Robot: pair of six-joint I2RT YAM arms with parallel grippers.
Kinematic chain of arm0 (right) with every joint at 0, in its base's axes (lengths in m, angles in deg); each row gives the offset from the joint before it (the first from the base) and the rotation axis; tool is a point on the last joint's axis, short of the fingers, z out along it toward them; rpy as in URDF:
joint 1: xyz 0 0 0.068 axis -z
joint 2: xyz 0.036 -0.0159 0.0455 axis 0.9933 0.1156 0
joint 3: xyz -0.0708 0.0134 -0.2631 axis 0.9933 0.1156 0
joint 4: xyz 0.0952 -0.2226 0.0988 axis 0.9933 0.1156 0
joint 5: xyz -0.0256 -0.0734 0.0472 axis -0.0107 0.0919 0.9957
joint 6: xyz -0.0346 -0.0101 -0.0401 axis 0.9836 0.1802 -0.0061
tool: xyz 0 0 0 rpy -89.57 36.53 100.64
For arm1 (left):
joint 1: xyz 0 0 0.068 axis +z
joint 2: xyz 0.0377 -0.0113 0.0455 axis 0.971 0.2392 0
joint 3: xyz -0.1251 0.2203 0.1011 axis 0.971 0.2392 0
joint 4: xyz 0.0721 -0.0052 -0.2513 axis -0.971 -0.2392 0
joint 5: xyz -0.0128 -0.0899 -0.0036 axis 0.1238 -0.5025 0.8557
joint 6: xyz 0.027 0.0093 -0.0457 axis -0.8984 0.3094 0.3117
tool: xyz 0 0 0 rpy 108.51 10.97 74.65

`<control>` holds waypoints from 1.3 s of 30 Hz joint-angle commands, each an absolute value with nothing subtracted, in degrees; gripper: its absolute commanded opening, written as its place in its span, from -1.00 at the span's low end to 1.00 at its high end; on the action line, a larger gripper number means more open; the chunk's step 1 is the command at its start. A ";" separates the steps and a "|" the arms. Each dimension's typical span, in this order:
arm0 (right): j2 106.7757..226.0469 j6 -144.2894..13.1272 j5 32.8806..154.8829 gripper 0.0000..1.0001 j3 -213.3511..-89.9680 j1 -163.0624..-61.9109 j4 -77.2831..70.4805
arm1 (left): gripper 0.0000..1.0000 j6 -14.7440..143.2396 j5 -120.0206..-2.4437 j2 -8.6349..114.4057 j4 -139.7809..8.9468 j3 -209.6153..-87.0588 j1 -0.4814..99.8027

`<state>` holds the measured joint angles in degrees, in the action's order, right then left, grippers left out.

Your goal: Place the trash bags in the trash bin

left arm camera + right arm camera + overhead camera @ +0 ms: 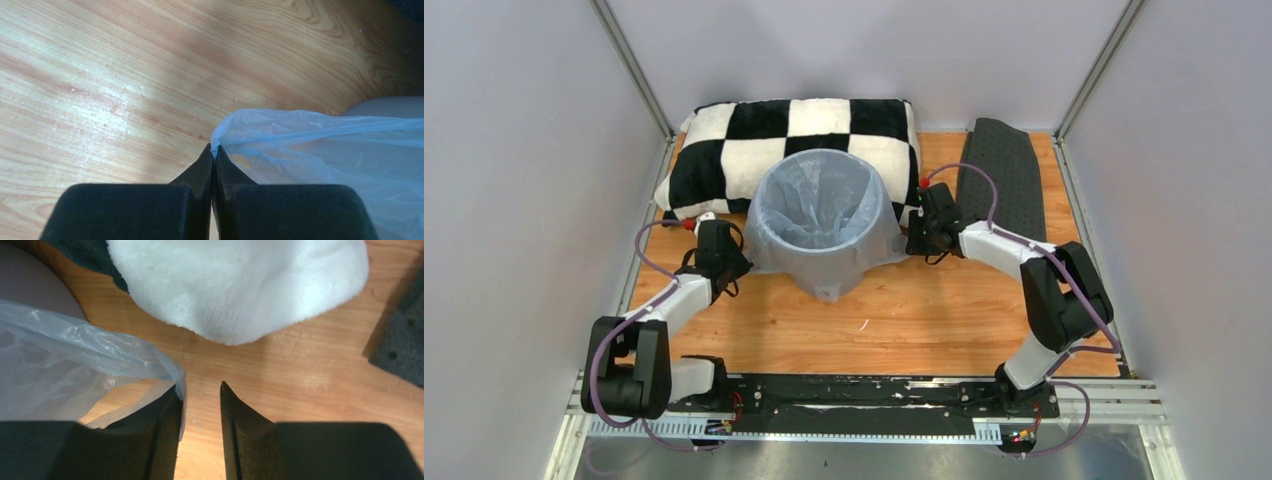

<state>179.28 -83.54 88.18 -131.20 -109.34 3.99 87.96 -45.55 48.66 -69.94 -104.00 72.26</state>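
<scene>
The bag (824,205) lines the bin (387,106) near the middle of the counter. The left tool (214,150) pinches its corner; the right tool (200,390) stands spread, plastic touching it.

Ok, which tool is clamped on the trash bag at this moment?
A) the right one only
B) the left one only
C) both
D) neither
B: the left tool has its jaws pressed together on a corner of the trash bag, while the right tool has its jaws apart, the bag's edge merely draped against one finger.
</scene>
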 commanded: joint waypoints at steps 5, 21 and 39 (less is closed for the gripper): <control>169.86 -79.14 83.81 0.16 -140.10 -108.18 19.71 | -1.00 86.15 -46.44 44.78 -70.68 -103.66 71.67; 168.86 -70.11 74.98 0.53 -173.66 -121.62 40.28 | -1.00 87.70 -48.05 45.04 -69.65 -102.96 70.80; 200.19 -66.81 77.16 0.50 -210.53 -134.92 53.91 | -1.00 87.94 -48.10 43.52 -70.38 -102.78 70.80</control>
<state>195.96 -68.07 74.86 -206.72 -133.88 47.95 87.78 -47.91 44.50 -70.46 -103.46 71.14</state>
